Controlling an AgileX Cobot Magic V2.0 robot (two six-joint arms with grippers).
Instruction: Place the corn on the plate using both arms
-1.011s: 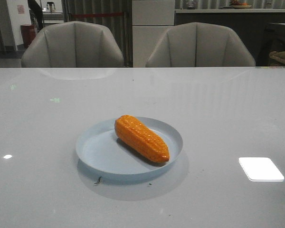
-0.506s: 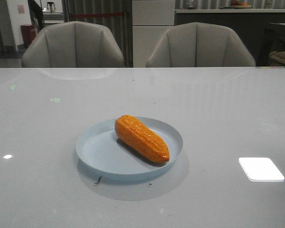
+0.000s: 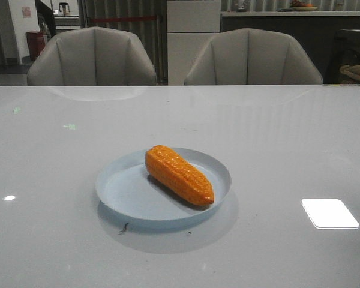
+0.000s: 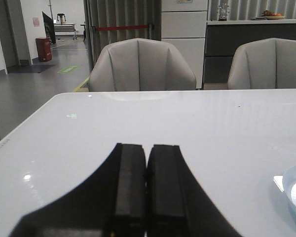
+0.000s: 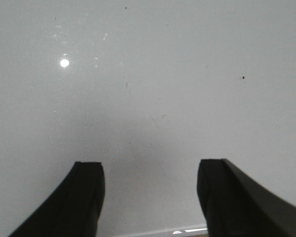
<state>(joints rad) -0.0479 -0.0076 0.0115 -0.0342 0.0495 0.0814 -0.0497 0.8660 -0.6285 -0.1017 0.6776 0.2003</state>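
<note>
The orange corn [image 3: 179,174] lies diagonally on the pale blue plate [image 3: 126,195] in the middle of the table in the front view. Neither arm shows in the front view. In the left wrist view my left gripper [image 4: 147,148] is shut and empty, held well above bare table, with the plate's rim [image 4: 292,190] just at the view's edge. In the right wrist view my right gripper [image 5: 150,170] is open and empty over bare table; corn and plate are out of that view.
The grey glossy table [image 3: 288,138] carries light reflections, one bright patch [image 3: 329,213] at the front right. Two grey chairs [image 3: 92,57] [image 3: 252,58] stand behind the far edge. A small dark speck [image 3: 124,228] lies beside the plate's front.
</note>
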